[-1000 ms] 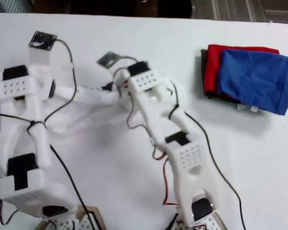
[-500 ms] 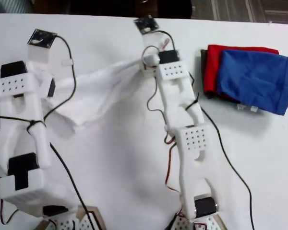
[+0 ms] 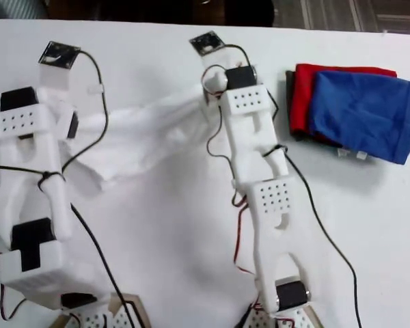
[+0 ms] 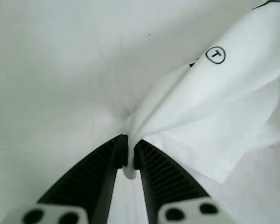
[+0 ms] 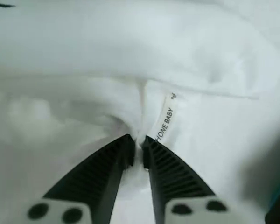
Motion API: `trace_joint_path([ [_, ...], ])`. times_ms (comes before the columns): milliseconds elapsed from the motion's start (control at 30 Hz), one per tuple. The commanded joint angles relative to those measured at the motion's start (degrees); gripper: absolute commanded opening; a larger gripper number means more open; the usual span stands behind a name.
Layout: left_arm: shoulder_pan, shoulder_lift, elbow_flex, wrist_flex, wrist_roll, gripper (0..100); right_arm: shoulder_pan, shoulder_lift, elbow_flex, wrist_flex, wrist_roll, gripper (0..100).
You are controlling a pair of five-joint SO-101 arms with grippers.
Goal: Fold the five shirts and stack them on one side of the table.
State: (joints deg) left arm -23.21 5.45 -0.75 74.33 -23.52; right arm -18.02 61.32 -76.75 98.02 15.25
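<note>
White table [image 3: 157, 260], bare surface between the arms, blue shirt [image 3: 365, 116] folded over red shirt [image 3: 304, 89] just beyond right gripper [image 5: 139, 151], both it and left gripper [image 4: 129, 158] pinched tight on white shirt [image 3: 140, 137], cloth strung between them.

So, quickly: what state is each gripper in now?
Left gripper: jaws closed on the white shirt.
Right gripper: jaws closed on the same white shirt.
</note>
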Motion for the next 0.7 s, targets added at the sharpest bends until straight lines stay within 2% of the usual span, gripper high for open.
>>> trace_joint_path([
  [0,0.09,-0.70,-2.51,0.44,0.44,3,-0.57,-1.19,-2.29,3.30,-0.26,19.7],
  [167,0.09,-0.70,-2.68,1.49,0.44,3,-0.66,-0.66,-1.67,3.30,-0.26,29.7],
  [367,0.00,-0.79,-2.77,2.02,0.44,3,-2.07,-1.19,7.65,3.30,-0.26,29.8],
  [433,0.00,-0.79,-2.77,2.11,0.44,3,-2.15,-1.19,9.41,3.30,-0.26,22.7],
  [533,0.00,-0.79,-2.86,2.64,0.44,3,-1.71,-1.27,8.79,3.30,-0.62,0.0],
  [600,0.09,-0.79,-4.18,4.48,0.44,3,-0.75,-2.77,8.53,3.38,-0.62,4.5],
  [667,0.09,-0.79,-6.20,6.86,0.44,3,0.22,-5.93,8.44,3.38,-0.62,1.8],
])
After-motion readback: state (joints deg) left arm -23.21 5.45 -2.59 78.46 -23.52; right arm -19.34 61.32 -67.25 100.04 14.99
